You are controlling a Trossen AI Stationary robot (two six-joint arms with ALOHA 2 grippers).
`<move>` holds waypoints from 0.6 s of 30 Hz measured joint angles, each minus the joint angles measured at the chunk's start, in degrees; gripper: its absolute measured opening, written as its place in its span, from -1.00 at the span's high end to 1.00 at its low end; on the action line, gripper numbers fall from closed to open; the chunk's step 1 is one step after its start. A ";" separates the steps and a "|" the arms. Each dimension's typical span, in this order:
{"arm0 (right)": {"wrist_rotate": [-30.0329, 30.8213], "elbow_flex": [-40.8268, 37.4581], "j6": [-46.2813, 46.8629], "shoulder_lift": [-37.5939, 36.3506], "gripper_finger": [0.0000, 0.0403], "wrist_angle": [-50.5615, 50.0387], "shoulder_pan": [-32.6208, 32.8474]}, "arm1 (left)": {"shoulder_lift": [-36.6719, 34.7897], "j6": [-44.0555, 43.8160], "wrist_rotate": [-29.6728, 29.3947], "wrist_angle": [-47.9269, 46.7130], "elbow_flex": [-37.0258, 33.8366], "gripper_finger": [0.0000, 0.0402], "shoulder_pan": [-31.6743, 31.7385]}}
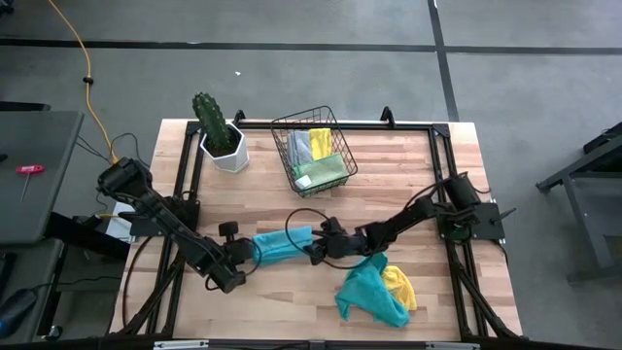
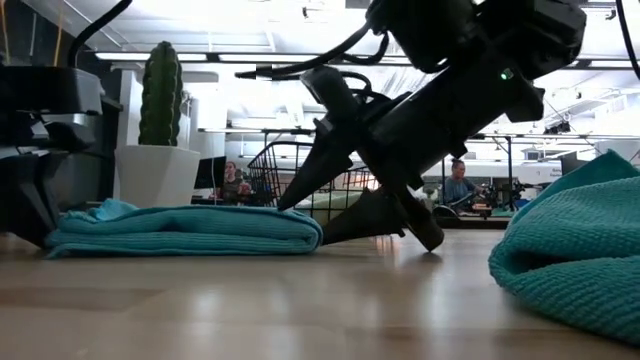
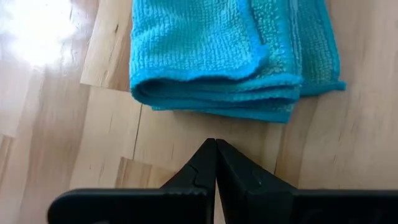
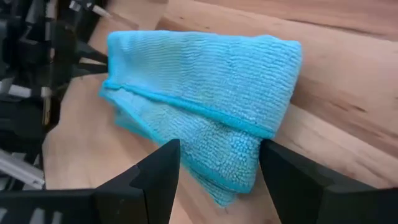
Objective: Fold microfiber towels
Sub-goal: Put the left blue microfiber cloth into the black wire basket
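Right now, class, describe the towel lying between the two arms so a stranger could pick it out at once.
On the wooden table, look in front of the black wire basket. Between the two grippers lies a blue towel. Unlike the crumpled teal and yellow towels nearby, it is folded flat.

arms: both mine are dark, near-black, jointed links on black frame rails along the table edges
left arm (image 1: 165,219): chunky black segments, round knob on the wrist, thin black cable looping off it
right arm (image 1: 418,216): same build, blocky base housing, black cables draped alongside
left gripper (image 3: 215,163): two flat matte-black fingers with tapered tips on a black crossbar
right gripper (image 4: 217,171): two broad black wedge fingers, angular edges
light: small green LED on the right arm's housing in the low view
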 joint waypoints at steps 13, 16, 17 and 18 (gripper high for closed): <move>2.12 0.45 -2.08 0.24 0.08 -2.84 -1.27 | 0.28 0.11 -2.55 3.11 -0.41 1.00 0.19; 3.48 0.45 -3.33 0.24 0.32 -4.74 -1.29 | 0.37 0.13 -3.25 3.95 -0.46 1.00 0.21; 4.05 0.45 -4.06 0.24 0.43 -5.47 -1.29 | 0.42 0.11 -3.65 4.34 -0.46 1.00 0.21; 4.37 0.45 -4.67 0.24 0.53 -6.13 -1.29 | 0.44 0.05 -4.22 4.55 -0.46 1.00 0.23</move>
